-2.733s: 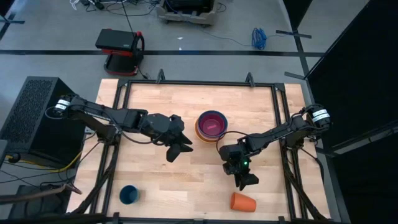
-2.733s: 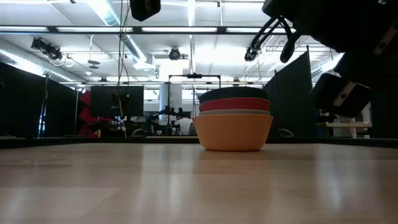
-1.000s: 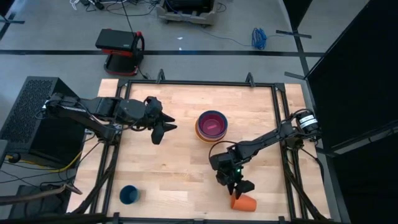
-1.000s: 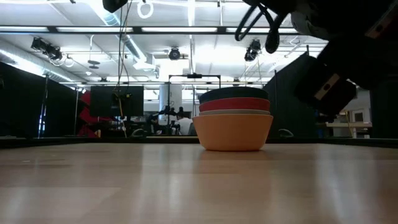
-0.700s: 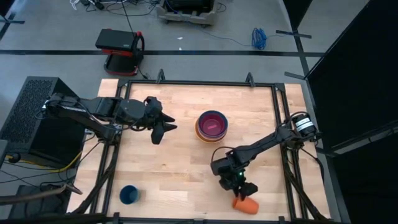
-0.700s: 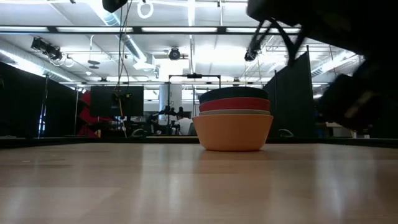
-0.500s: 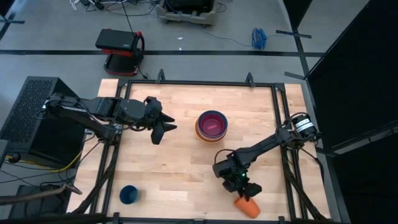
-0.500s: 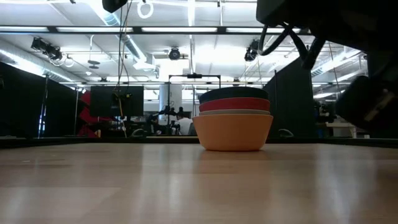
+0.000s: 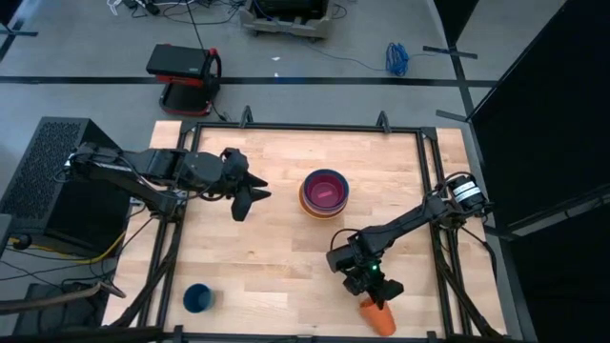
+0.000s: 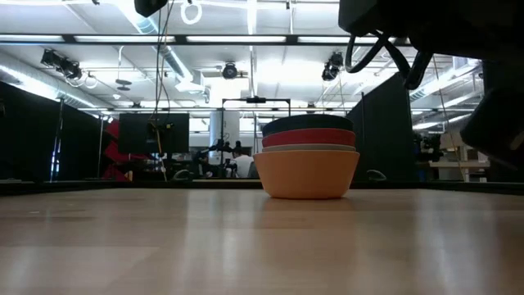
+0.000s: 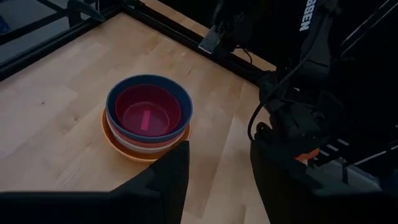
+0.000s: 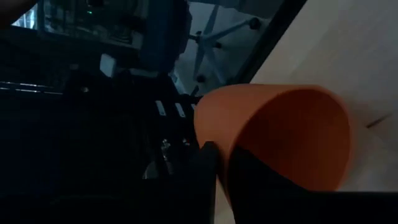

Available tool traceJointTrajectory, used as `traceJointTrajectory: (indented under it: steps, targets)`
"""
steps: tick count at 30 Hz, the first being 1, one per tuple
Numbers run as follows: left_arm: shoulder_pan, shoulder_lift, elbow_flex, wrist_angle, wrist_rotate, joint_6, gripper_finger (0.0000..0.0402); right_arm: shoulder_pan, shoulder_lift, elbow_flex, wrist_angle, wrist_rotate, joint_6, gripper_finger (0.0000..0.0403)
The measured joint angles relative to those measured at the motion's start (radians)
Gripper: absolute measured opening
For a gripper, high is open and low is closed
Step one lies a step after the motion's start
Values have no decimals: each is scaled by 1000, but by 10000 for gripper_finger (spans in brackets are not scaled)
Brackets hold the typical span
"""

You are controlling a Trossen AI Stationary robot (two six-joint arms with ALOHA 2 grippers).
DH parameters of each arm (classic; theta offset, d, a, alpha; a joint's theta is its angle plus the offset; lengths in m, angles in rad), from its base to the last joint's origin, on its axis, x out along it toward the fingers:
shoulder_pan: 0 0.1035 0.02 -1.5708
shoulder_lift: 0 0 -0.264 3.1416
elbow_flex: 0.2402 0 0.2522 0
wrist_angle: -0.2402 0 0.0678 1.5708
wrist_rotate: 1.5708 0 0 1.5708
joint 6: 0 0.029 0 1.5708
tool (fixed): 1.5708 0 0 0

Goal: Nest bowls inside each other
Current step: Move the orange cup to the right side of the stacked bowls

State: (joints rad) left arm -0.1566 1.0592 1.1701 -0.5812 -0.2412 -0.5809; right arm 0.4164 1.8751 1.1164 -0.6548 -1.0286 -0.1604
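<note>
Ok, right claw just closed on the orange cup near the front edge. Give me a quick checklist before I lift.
1. Right claw shut on the orange cup's rim, one finger inside: ok.
2. Cup fully on the table: cannot tell, it lies at the front edge.
3. Bowl stack nested, pink bowl on top: ok.
4. Left claw parked away from the stack: ok.
5. Blue cup out of the lift path: ok.

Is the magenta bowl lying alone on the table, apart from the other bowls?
No, the magenta bowl sits nested on top, inside the blue bowl of the stack.
</note>
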Motion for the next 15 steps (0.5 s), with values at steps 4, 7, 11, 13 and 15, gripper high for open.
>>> traceJointTrajectory:
  steps: [4, 7, 11, 13, 15]
  targets:
    - [0, 0, 0, 0, -1, 3, 158, -22, -13, 3, -21, 17, 14, 4]
    - [0, 0, 0, 2, -1, 8, 158, -52, -33, 8, -52, 44, 21, 3]
    - [0, 0, 0, 3, -1, 13, 158, -92, -60, 15, -94, 80, 30, 2]
    - [0, 0, 0, 4, -1, 16, 158, -112, -74, 18, -115, 98, 35, 1]
    - [0, 0, 0, 5, -2, 19, 158, -132, -87, 22, -136, 116, 39, 1]
